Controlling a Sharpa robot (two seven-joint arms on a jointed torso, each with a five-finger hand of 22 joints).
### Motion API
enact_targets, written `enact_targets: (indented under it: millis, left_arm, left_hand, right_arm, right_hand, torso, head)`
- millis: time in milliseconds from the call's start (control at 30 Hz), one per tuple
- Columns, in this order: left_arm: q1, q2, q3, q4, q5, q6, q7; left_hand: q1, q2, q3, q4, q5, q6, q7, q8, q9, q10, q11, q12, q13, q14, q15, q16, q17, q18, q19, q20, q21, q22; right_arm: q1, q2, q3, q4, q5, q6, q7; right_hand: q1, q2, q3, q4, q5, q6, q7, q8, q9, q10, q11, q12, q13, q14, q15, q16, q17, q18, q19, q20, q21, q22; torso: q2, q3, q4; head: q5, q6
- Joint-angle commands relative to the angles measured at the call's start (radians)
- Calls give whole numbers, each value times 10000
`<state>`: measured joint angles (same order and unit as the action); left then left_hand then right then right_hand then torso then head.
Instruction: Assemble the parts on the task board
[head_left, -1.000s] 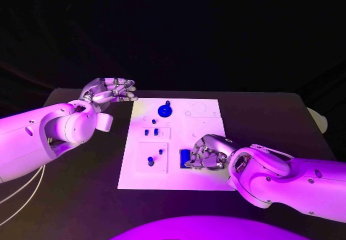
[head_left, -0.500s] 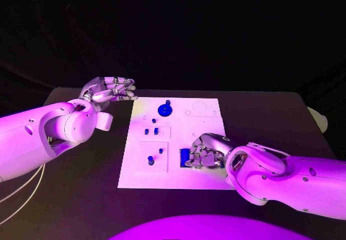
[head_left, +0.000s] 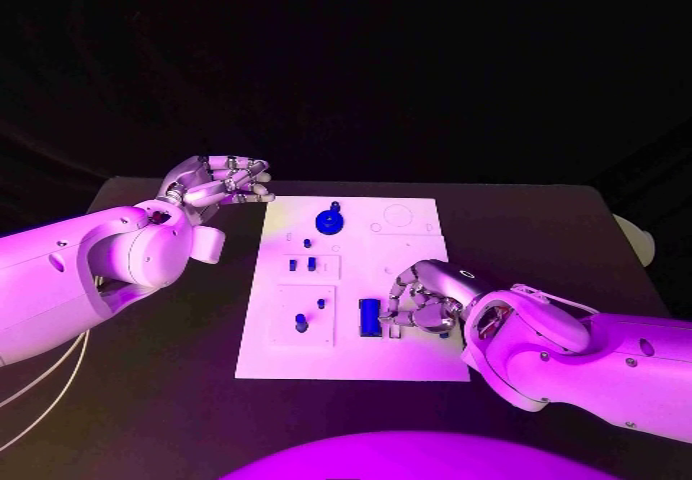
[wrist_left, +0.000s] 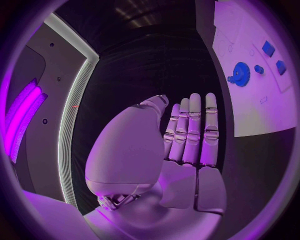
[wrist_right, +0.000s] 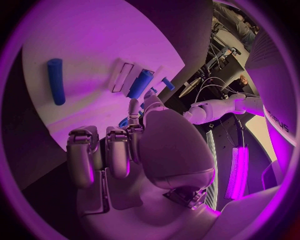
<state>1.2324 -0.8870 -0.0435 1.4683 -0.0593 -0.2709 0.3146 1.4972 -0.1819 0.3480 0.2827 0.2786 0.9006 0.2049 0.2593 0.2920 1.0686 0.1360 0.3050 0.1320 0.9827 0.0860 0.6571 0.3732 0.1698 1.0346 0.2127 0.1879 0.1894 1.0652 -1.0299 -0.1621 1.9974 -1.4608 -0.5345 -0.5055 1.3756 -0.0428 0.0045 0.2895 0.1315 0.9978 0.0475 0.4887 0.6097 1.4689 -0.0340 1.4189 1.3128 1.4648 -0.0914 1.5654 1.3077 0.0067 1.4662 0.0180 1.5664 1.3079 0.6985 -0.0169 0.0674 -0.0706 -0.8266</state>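
The right hand (head_left: 426, 300) is at about 4 o'clock on the white task board (head_left: 411, 360), fingers curled in and holding nothing, just beside the blue cylinder (head_left: 371, 317) that lies at its 9 o'clock. The left hand (head_left: 219, 180) hangs off the board's 10 o'clock corner with fingers apart and nothing in it. The blue gear (head_left: 330, 218) lies at 12 o'clock on the board.

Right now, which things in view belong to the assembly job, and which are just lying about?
Job:
task board
blue gear
blue cylinder
small blue pegs
blue peg
right hand, over the board
left hand, off the board

Lying about:
black table
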Motion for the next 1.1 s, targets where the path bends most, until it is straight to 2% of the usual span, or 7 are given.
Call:
enact_targets:
  millis: [33,100,200,467,767,900,1100]
  left_arm:
    - [11,13,7,19,37,154,66]
    - [11,15,6,23,40,153,67]
    - [11,11,6,48,43,148,73]
    - [9,3,6,75,46,160,80]
    - [8,52,5,40,47,214,55]
    - [8,60,4,29,47,219,54]
    - [8,60,4,37,47,228,49]
  left_hand:
    - [-84,47,67,16,-3,-61,0,45,10,-63,16,48,15,-63,-8,-48,10,116,6,77,-46,-10]
    - [-84,47,67,16,-3,-61,0,45,10,-63,16,48,15,-63,-8,-48,10,116,6,77,-46,-10]
    - [-84,47,67,16,-3,-61,0,45,10,-63,16,48,15,-63,-8,-48,10,116,6,77,-46,-10]
    - [-84,47,67,16,-3,-61,0,45,10,-63,16,48,15,-63,-8,-48,10,116,6,77,-46,-10]
    - [-102,48,87,17,-8,-71,1,59,13,-71,18,60,21,-65,-5,-48,19,117,5,83,-70,-26]
    - [-102,48,87,17,-8,-71,1,59,13,-71,18,60,21,-65,-5,-48,19,117,5,83,-70,-26]
    - [-102,48,87,17,-8,-71,1,59,13,-71,18,60,21,-65,-5,-48,19,117,5,83,-70,-26]
  right_arm:
    - [103,-309,21,92,297,-581,613]
    - [212,-686,28,105,354,-412,691]
    - [287,-1144,22,93,205,-71,669]
    - [230,-2017,-70,109,-579,502,454]
    - [-100,-2206,-116,81,-1010,654,154]
    - [-198,-2108,-122,50,-1101,691,70]
    - [-323,-1861,-127,-87,-1154,720,-21]
  right_hand:
    - [-170,-64,2,14,70,-260,125,-208,-106,100,192,-308,1329,1041,136,24,2546,-67,1046,89,44,2629]
    - [-352,-164,-20,24,29,-460,278,-418,-216,-59,330,-574,1161,1036,258,14,2522,-67,1046,184,44,2629]
    - [-382,-156,-10,30,26,-436,284,-422,-221,-159,344,-761,1037,1041,275,23,2545,-67,1046,201,44,2629]
    - [-508,-215,-9,37,47,-376,291,-416,-190,-158,354,-762,1040,1052,294,42,2597,-67,1046,244,44,2629]
    - [-821,-169,17,46,10,-390,332,-549,-233,-175,395,-829,996,1053,334,43,2600,-67,1046,295,44,2629]
    - [-851,-170,21,45,13,-368,328,-552,-234,-162,393,-808,1010,1054,334,45,2605,-67,1046,298,44,2629]
    - [-924,-149,40,48,35,-322,320,-562,-238,-147,387,-794,1019,1057,332,50,2618,-67,1046,304,44,2629]
  torso:
    - [-7,-4,-5]
    - [-13,-12,-14]
    - [-15,-33,-21]
    - [-26,16,-98]
    - [-27,17,-100]
    - [-18,0,-95]
    - [1,14,-70]
  head:
    - [-68,35]
    - [-137,42]
    - [-230,57]
    - [-399,97]
    - [-446,94]
    - [-458,98]
    - [-502,88]
